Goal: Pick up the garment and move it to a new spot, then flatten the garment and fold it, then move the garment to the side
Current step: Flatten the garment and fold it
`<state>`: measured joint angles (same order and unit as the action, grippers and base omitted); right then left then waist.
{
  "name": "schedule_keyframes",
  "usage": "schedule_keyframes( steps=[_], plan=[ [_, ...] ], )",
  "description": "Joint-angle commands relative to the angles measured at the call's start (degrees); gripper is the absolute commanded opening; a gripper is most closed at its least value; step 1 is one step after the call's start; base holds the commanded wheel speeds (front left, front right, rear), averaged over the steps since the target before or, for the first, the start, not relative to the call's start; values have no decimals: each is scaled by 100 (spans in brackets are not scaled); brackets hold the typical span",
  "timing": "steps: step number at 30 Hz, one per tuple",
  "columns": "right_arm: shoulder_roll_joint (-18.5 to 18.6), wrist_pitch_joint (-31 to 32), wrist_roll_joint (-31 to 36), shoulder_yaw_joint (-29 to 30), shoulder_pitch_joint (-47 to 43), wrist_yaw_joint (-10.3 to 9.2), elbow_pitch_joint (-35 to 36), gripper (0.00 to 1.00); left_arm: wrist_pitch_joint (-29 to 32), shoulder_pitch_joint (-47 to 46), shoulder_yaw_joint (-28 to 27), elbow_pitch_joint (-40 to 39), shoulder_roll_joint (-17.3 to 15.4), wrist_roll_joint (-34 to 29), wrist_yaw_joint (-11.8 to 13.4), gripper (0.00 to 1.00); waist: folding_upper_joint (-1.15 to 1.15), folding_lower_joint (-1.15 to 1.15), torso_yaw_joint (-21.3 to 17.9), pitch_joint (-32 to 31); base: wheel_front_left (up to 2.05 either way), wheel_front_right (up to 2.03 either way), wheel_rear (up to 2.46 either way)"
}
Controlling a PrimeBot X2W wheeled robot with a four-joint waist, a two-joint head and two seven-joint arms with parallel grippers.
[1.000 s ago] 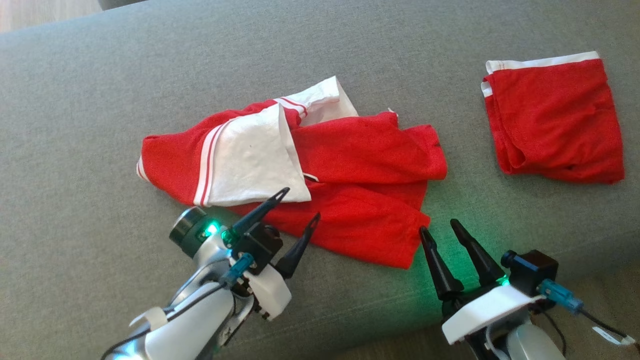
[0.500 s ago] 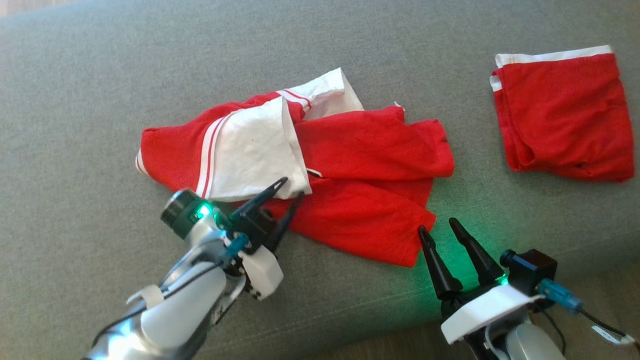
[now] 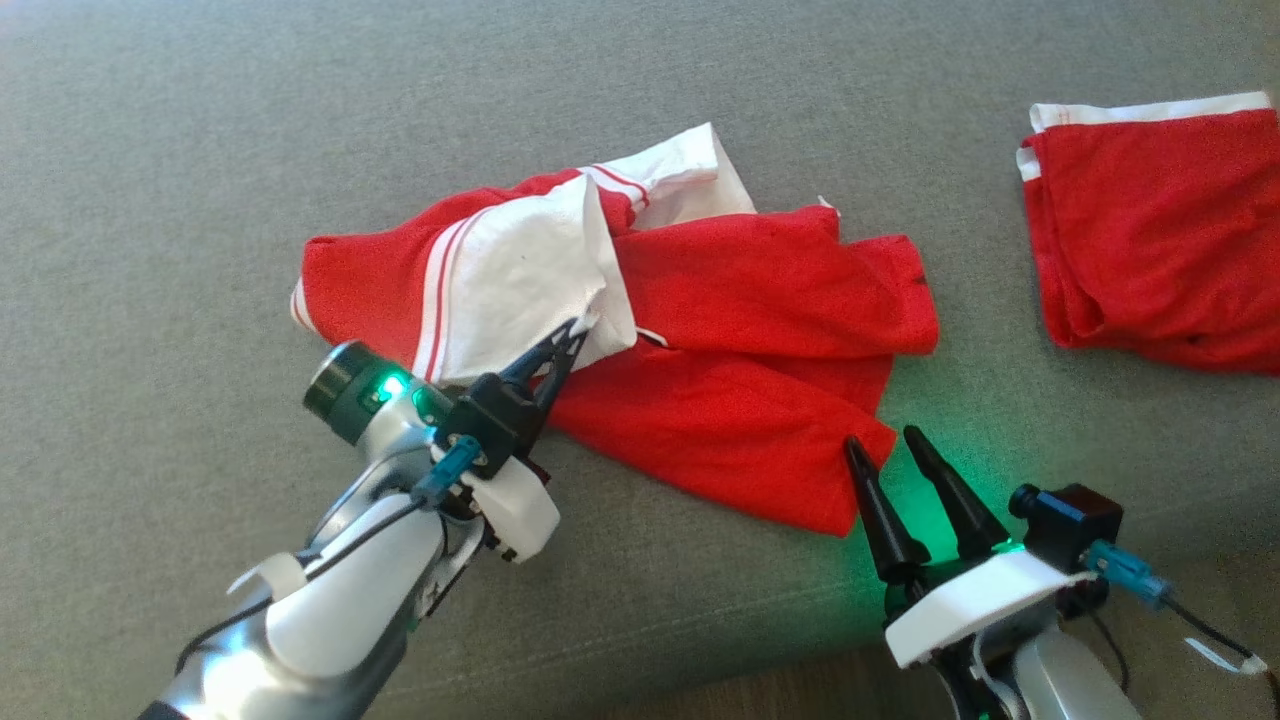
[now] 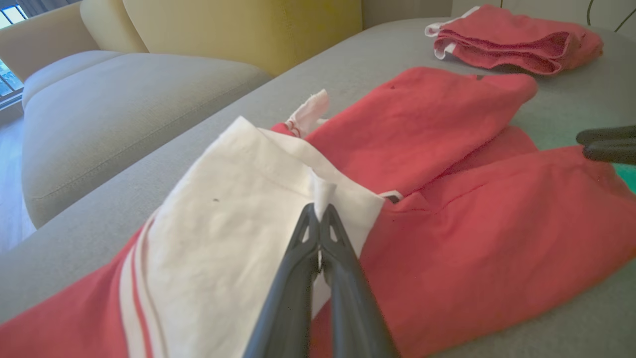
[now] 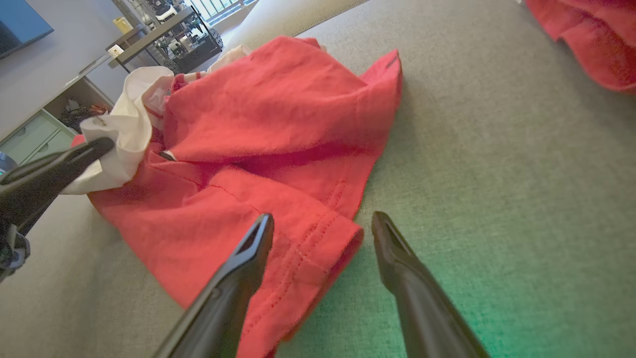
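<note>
We worked over the broad grey sofa seat [image 3: 180, 180]. The crumpled red-and-white garment [image 3: 760, 300] lay bunched near its middle, well apart from a second red garment [image 3: 1160, 260] folded at the far right. Our left gripper [image 3: 572, 338] had its fingers clenched on the edge of the garment's white panel [image 3: 510, 290], with a small tuft of white cloth pinched up between the tips in the left wrist view. Our right gripper [image 3: 880, 438] stood with its fingers spread and holding nothing. The nearest red hem corner [image 5: 343, 238] showed between them in the right wrist view, though we could not tell whether they touched it. We judged the step in hand to be the pick-up, with nothing yet flattened or folded. To do it well, we reckoned, the right fingers should pinch that hem corner through all its layers before any lift, since one thin pinch of the white panel alone would likely let the rest trail and twist. Both arms should then rise evenly, keep the cloth gently taut between the two holds, and carry it clear of the folded garment to bare cushion with room to spread
</note>
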<state>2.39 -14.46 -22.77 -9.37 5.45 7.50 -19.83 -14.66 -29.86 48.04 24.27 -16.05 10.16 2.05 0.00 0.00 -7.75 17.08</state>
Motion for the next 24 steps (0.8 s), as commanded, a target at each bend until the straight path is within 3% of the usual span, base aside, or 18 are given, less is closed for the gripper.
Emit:
schedule_keyframes(
  steps=[1,5,6,9,10,17,20,24],
  plan=[
    [49,-54,-31,-97,78,-1,12,100,-34,-109,-298,-262,-165,-59,65,0,0,0,52,-23,0,0,0],
    [49,-54,-88,-79,106,-1,-163,90,-34,-11,-415,-437,-243,-79,97,0,0,0,117,-52,0,0,0],
    [49,-54,-103,-76,119,-1,-189,77,-34,20,-458,-494,-266,-84,112,0,0,0,136,-60,0,0,0],
    [49,-54,-127,-114,149,-1,-268,22,-34,91,-577,-616,-342,-100,143,0,0,0,189,-82,0,0,0],
    [49,-54,-114,-133,154,-1,-291,0,-34,111,-614,-652,-365,-106,149,0,0,0,205,-90,0,0,0],
    [49,-54,67,169,63,-1,93,0,-34,242,-1070,-1166,-485,-31,250,0,0,0,247,-243,0,0,0],
    [49,-54,165,374,105,-1,629,0,-34,334,-1779,-1788,-577,361,230,0,0,0,221,-397,0,0,0],
    [49,90,206,664,327,-1,1085,0,-34,280,-2507,-2336,-681,841,7,0,0,0,206,-619,0,0,0]
  ],
)
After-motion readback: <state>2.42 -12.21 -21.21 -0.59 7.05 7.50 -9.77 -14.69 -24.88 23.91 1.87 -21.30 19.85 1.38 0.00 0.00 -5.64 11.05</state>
